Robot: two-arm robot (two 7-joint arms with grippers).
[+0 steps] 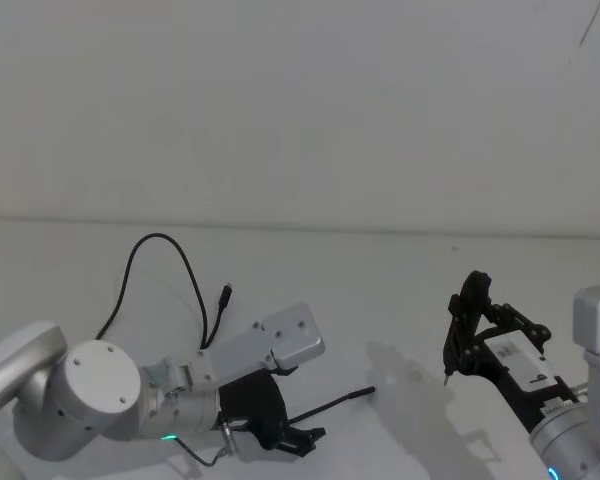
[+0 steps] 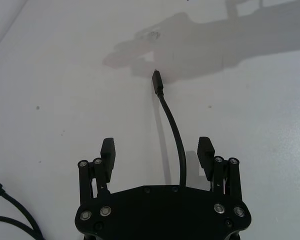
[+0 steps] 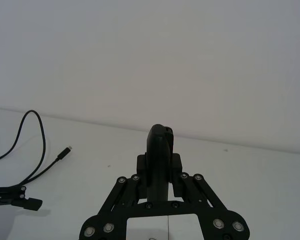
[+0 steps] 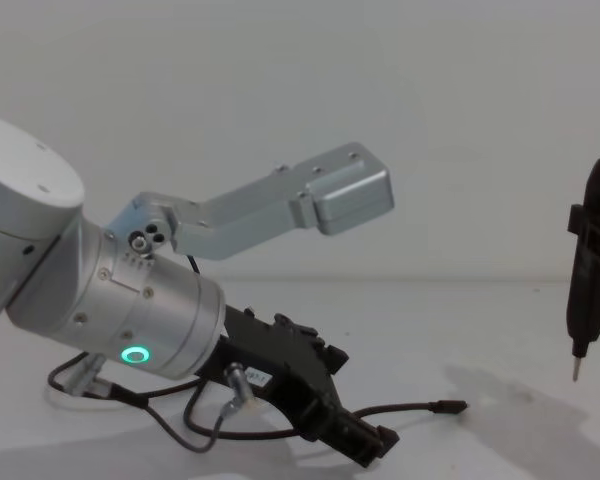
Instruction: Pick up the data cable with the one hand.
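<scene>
The data cable [image 1: 158, 238] lies on the white table as a thin black loop, with one plug [image 1: 227, 292] near the left arm and the other plug [image 1: 366, 391] out in the middle. My left gripper [image 2: 157, 150] is low over the table and open. The cable [image 2: 173, 125] runs between its fingers [image 2: 108, 151] toward the plug [image 2: 156, 81], nearer one finger and touching neither. In the chest view the left gripper [image 4: 372, 442] tilts down at the table beside the cable [image 4: 410, 408]. My right gripper [image 3: 160, 169] is raised at the right, shut on a black pen-shaped tool [image 3: 160, 142].
The pen-shaped tool [image 4: 590, 265] hangs tip down above the table at the right. A short black wire [image 4: 223, 398] with a metal plug loops under the left wrist. A white wall [image 1: 300, 100] stands behind the table.
</scene>
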